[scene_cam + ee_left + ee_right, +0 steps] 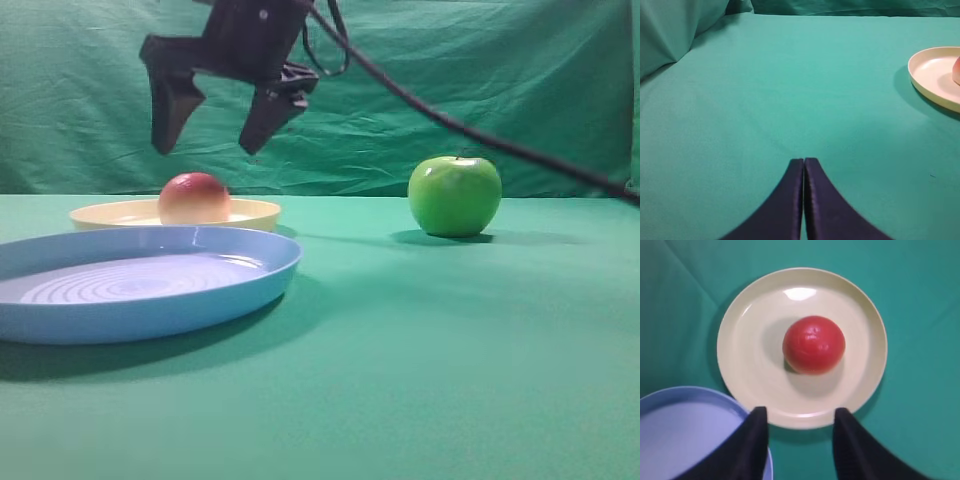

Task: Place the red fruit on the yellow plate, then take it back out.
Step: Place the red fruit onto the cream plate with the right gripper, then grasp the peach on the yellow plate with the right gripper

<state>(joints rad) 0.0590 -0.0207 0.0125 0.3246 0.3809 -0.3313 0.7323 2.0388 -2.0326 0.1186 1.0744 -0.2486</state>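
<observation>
Fruit resting near the middle of the yellow plate (735,365), right hand (212,128) held spread and empty above it.
For the lift-out, the red fruit (814,344) is best straddled evenly, then pinched at its widest part. The left hand (804,162) is seen pressed together, well apart from the plate. The plate's near rim is hidden in the high view by the blue plate (200,300); the green apple (454,195) is left alone.

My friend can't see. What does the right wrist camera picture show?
A red fruit sits in the middle of a round yellow plate on green cloth, seen from straight above. The right gripper hangs open over the plate's near edge, touching nothing. Part of a blue plate shows at bottom left.
</observation>
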